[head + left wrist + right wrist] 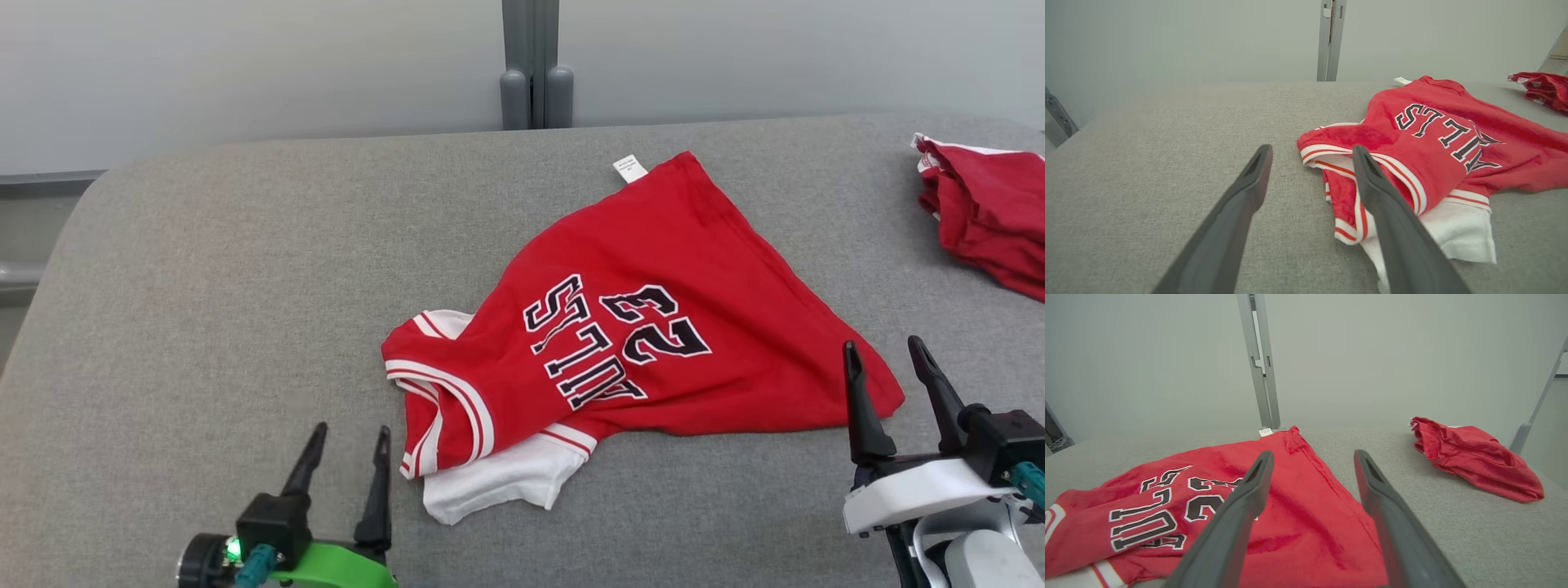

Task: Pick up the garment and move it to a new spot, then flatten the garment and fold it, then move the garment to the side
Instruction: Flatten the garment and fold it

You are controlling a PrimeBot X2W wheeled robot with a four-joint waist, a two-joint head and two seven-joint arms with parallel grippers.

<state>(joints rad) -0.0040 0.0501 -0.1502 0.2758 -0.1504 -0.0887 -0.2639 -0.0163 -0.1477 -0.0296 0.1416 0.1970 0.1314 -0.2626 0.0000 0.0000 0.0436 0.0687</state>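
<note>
Looking from the head, you had the crumpled red jersey (645, 327) in the middle of the grey table (204, 286), with left gripper (351, 429) and right gripper (882, 345) gaping empty at its near side. The left wrist faced the armholes (1331, 161) and the right wrist the hem (1359, 522), probably to lift both ends.

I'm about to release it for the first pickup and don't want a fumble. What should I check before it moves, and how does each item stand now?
1. Left tool open and empty: ok.
2. Right tool open and empty: ok.
3. Right tool clear of the cloth: cannot tell; one finger overlaps the jersey's corner in the head view.
4. Jersey flat: not ok; it is bunched and folded over at its near left end.
5. Second garment apart from the jersey: ok.
6. Bare pad for a new spot: ok, on the left.
</note>
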